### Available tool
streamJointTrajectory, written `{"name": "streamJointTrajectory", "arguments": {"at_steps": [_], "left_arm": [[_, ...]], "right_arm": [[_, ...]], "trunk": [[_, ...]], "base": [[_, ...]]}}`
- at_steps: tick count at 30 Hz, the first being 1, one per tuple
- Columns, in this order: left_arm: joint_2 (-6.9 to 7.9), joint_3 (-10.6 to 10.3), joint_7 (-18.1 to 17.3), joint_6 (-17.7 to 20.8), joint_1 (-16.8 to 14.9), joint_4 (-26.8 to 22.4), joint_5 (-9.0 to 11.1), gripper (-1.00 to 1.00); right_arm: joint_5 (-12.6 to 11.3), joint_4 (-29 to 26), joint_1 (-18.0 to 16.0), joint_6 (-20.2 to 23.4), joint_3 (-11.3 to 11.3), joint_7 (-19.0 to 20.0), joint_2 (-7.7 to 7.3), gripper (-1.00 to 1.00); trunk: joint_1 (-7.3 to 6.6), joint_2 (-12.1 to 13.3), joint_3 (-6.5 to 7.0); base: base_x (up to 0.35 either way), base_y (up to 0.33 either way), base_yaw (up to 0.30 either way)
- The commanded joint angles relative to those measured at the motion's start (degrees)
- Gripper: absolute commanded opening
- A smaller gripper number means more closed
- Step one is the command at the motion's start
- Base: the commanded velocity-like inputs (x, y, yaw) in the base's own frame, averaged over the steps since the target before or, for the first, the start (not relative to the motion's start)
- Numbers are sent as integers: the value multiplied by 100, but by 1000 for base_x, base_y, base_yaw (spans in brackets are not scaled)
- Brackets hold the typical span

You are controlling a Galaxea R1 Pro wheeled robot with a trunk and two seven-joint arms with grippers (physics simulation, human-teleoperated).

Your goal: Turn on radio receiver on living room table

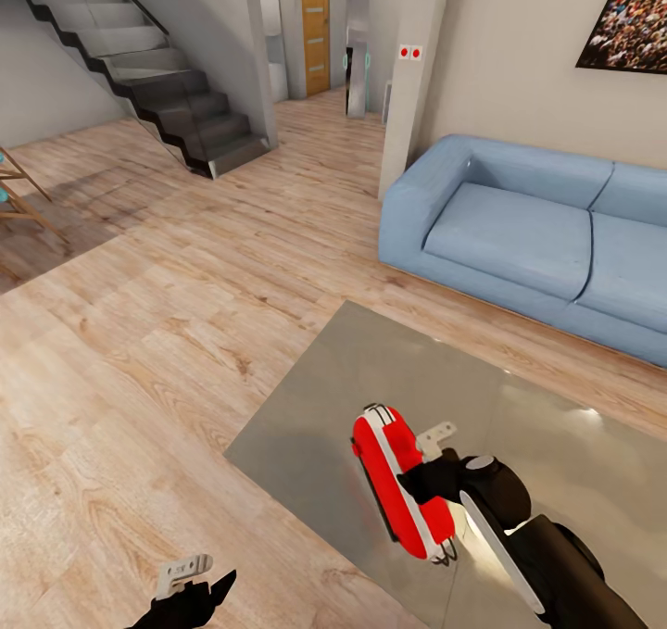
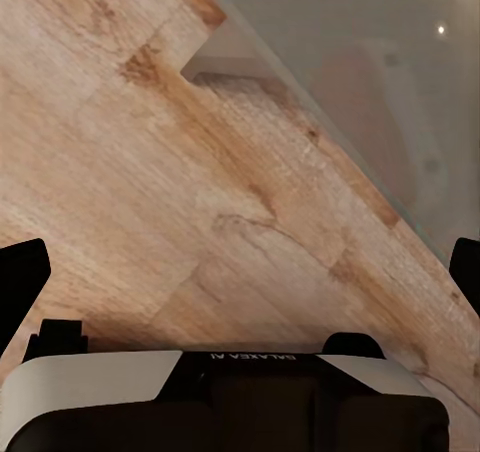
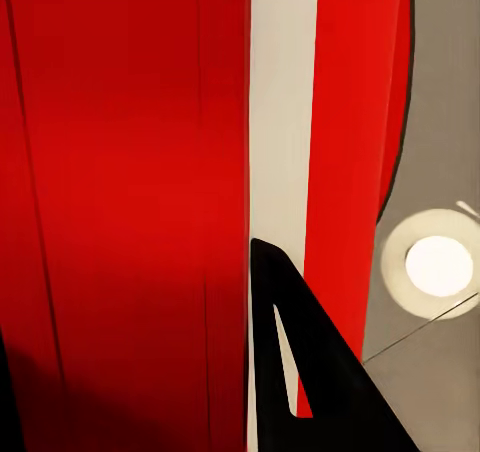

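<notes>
Right gripper (image 1: 419, 473) presses against the red radio receiver (image 1: 400, 490) (jaw opening unclear) on the table (image 1: 306, 407).

home living room, blue sofa (image 1: 537, 231), staircase (image 1: 157, 73)

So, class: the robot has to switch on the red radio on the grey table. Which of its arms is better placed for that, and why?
The right. The right gripper is already at the radio receiver on the table, its finger against the red casing. The left gripper hangs low over the wood floor, off the table's edge.
</notes>
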Motion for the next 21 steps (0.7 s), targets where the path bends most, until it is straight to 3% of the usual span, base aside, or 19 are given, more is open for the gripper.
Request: {"name": "streamJointTrajectory", "arguments": {"at_steps": [1, 7, 21], "left_arm": [[0, 0, 0, 1, 0, 0, 0, 100], [1, 6, 0, 10, 1, -1, 0, 100], [1, 0, -14, 19, 4, -16, 16, 100]], "right_arm": [[-14, -1, -1, 0, 0, 3, -2, -100], [-14, -1, -1, 121, -22, 9, -79, -100], [-31, -1, -1, 121, -44, 9, -97, -100]], "trunk": [[0, 0, 0], [0, 0, 0], [0, 0, 70]], "base": [[0, 0, 0], [0, 0, 0], [0, 0, 0]]}}
